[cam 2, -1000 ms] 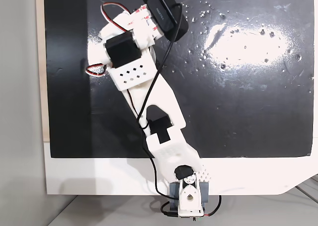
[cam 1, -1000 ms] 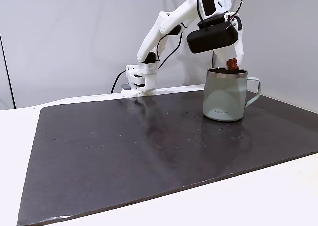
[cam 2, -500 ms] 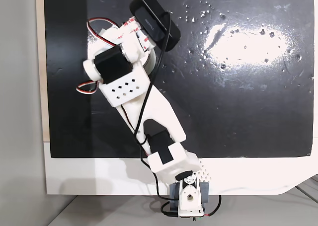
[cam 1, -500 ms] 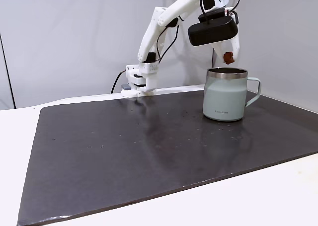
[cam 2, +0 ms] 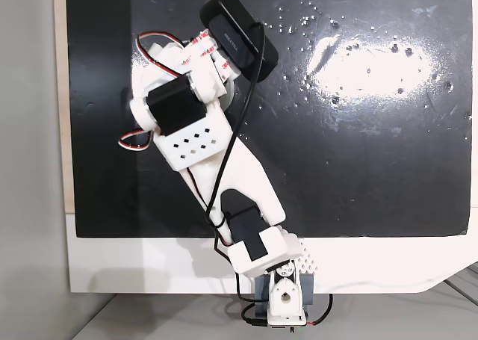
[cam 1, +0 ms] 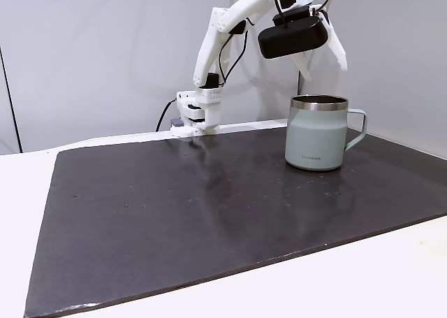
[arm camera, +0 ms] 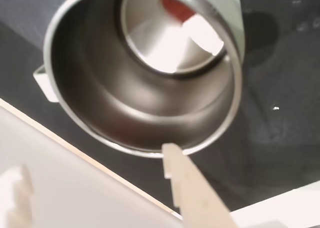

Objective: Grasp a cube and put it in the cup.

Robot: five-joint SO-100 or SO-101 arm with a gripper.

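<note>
Cube (arm camera: 176,7) lies on the steel floor of the cup (cam 1: 318,133), near the desk's far right edge. Pincer (cam 1: 323,58) hangs spread and empty above the rim. Judged light, rigid, matte; grip two opposite flat faces.

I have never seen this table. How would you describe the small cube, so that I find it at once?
Start from the wide black mat on the white table, then find the pale grey-green mug with the bare steel rim standing on it beneath the open white pincer. Look down into the mug: the small reddish-brown cube lies on its shiny steel bottom. It is the one red, matte thing among bright metal.
</note>
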